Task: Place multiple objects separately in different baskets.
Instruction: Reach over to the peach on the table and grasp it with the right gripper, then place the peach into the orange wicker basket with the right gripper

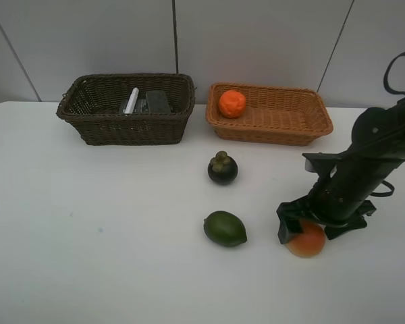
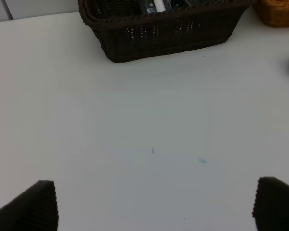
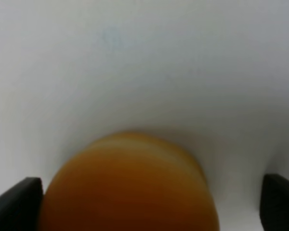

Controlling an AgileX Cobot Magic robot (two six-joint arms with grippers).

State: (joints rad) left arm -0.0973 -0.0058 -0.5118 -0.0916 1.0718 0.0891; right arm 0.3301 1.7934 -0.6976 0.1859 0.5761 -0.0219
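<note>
Looking down from the high camera, I see the mangosteen [image 1: 223, 169] sitting mid-bench [image 1: 88, 236]. The green fruit [image 1: 225, 228] lies just in front of it. The red-orange fruit [image 1: 306, 243] rests in front of the mangosteen and off to the right, and the right fingers [image 1: 285, 231] stand spread on either side of that fruit, not clamped on it. Behind the mangosteen to the left is the dark brown basket [image 1: 125, 125], with the white marker [image 1: 131, 100] and a black block [image 1: 158, 102] inside. Behind it to the right, the light tan basket [image 1: 277, 118] holds the orange [image 1: 232, 103]. From the left wrist, the left fingers [image 2: 33, 207] gape wide over the bench, with the dark brown basket beyond and a sliver of the mangosteen at the frame's edge. From the right wrist, the red-orange fruit sits between the fingers, one just beside it and the other clearly apart.
</note>
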